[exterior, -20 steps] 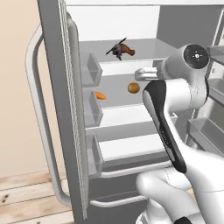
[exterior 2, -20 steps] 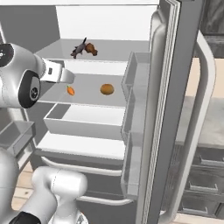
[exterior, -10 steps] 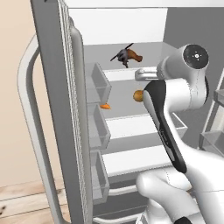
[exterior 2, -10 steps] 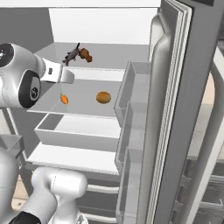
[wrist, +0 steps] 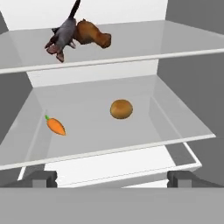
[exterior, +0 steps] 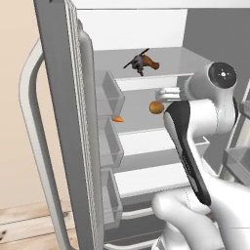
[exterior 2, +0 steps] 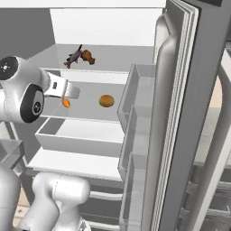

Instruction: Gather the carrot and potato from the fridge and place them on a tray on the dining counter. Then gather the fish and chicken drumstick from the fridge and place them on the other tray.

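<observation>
Fingers [wrist: 112, 178] spread wide, carrot [wrist: 55, 125] and potato [wrist: 121, 109] on shelf beyond them

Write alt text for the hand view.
An open fridge seen from the hand: a carrot and a potato lie apart on a glass shelf, with a fish touching a chicken drumstick on the shelf above.

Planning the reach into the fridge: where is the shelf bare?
Bare glass lies between carrot and potato, and right of the potato. The upper shelf is crowded at its left, where fish and drumstick touch.
</observation>
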Robot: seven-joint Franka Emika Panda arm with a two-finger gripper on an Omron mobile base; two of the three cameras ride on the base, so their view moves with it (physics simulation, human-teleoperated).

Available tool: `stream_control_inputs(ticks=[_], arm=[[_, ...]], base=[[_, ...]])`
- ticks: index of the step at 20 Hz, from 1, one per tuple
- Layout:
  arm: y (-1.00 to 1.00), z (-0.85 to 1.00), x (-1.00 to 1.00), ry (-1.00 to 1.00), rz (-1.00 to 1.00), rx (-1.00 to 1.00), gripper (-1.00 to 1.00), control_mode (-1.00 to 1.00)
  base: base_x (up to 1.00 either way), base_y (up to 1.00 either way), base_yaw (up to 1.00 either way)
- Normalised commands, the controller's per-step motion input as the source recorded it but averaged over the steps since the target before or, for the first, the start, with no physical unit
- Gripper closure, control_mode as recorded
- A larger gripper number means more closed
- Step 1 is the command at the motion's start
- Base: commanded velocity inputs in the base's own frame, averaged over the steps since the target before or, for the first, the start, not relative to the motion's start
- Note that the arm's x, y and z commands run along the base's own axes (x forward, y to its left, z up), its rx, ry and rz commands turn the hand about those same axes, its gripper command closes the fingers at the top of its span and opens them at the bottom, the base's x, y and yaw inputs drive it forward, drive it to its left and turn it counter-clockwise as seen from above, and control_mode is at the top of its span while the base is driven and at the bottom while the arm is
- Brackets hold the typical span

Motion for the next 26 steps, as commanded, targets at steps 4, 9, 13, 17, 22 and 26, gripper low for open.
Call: stream_control_inputs(ticks=[4, 9, 13, 17, 22, 26], arm=[[-0.14, -0.49, -0.02, 0.10, 0.00, -0.01, -1.00, -1.00], [-0.22, -0.28, 0.18, 0.12, 0.00, 0.00, -1.00, -1.00], [-0.16, -0.20, 0.16, 0.06, 0.00, 0.00, -1.00, -1.00], [-0.19, -0.07, 0.46, 0.07, 0.00, 0.00, -1.00, -1.00], [-0.10, -0.07, 0.65, 0.01, -0.01, 0.00, -1.00, -1.00], [0.00, -0.24, 0.57, -0.01, 0.00, -0.05, -1.00, -1.00]], base=[[0.00, 0.00, 0.00], [0.00, 0.00, 0.00], [0.00, 0.00, 0.00], [0.00, 0.00, 0.00], [0.00, 0.00, 0.00], [0.00, 0.00, 0.00]])
